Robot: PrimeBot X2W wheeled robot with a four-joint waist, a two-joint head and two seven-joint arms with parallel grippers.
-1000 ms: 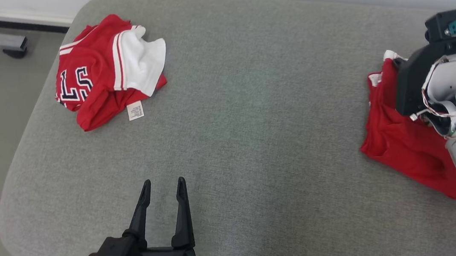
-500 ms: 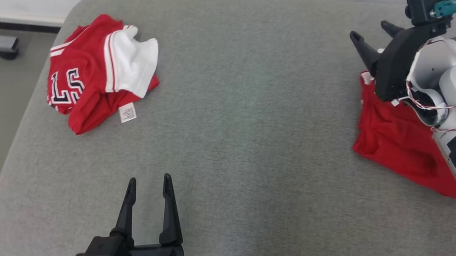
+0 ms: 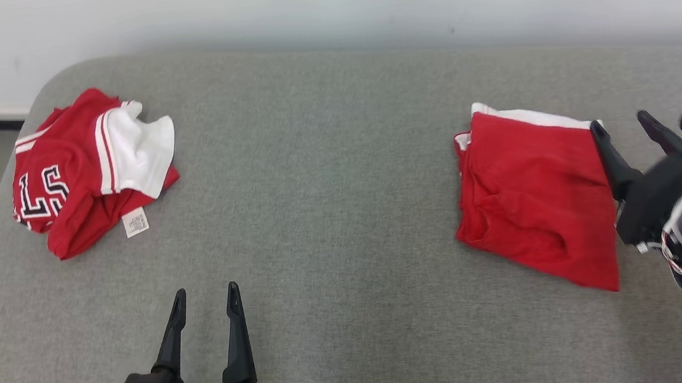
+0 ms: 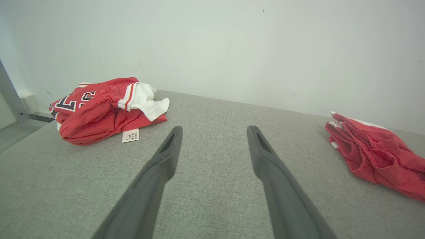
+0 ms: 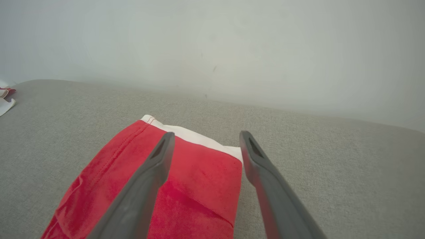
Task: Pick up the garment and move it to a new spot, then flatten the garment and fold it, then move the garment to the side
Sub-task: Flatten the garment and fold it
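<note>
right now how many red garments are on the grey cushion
2. A crumpled red and white shirt lies at the far left of the cushion; a folded red garment lies at the right.

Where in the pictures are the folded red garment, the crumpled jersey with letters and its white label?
folded red garment (image 3: 534, 195): head view, middle of its red top layer.
crumpled jersey (image 3: 83, 182): head view, red cloth beside the letters.
white label (image 3: 135, 222): head view, centre of the label.

Two red garments (image 3: 535, 201) (image 3: 89, 175), one grey cushion (image 3: 327, 186)
</note>
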